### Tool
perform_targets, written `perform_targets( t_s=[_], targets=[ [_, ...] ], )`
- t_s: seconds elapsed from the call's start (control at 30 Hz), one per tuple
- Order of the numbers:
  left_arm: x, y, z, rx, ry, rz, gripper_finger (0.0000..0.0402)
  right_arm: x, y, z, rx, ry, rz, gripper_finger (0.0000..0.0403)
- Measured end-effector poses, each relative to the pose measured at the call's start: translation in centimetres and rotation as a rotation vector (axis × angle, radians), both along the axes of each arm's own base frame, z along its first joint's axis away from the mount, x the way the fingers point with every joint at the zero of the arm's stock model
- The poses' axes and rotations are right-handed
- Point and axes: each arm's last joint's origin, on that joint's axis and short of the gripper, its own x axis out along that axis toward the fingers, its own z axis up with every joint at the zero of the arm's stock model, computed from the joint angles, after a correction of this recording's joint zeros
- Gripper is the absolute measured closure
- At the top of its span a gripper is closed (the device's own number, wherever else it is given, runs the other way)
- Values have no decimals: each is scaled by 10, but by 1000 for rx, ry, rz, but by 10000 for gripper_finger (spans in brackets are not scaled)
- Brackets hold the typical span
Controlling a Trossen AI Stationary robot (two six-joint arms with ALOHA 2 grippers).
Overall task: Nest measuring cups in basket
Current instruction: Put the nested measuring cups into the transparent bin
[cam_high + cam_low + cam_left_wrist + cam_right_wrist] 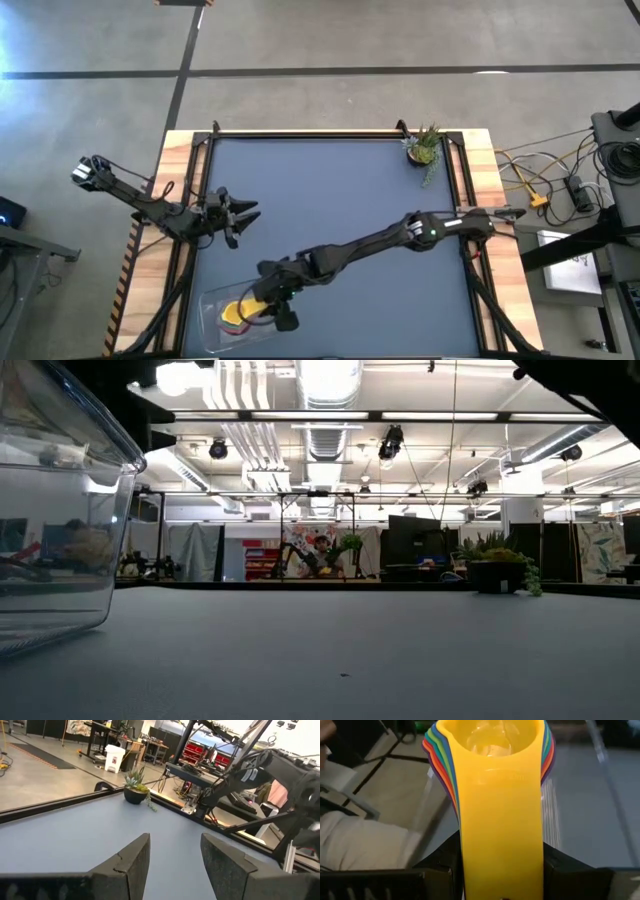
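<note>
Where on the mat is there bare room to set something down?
Free: the wide middle between the left gripper, the potted plant and the right arm. Crowded: the near-left corner, where the right gripper holds the nested measuring cups over the basket.

My table (340, 200) has a dark blue top with a light wood edge around it. A little green plant in a dark pot (424, 148) stands at the far corner on my right side. Past that edge, some cables (540, 185) lie on the grey floor, one with a yellow plug. Far behind the table I see a red cabinet (262, 559) and bright lights on the ceiling
</note>
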Motion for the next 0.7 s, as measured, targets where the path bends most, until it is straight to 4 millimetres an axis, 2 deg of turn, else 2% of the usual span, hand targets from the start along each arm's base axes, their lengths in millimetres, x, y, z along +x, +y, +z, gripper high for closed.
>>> perform_targets(
  t_s=[0.13, 0.37, 0.7],
  targets=[
    [0, 0, 0, -5, -1, 0, 242, 2, -1, -17, -14, 41, -6, 275],
    [0, 0, 0, -6, 0, 0, 242, 3, -3, -20, -14, 57, -13, 275],
    [0, 0, 0, -8, 0, 0, 242, 1, -6, -31, -103, 100, -38, 265]
  ],
)
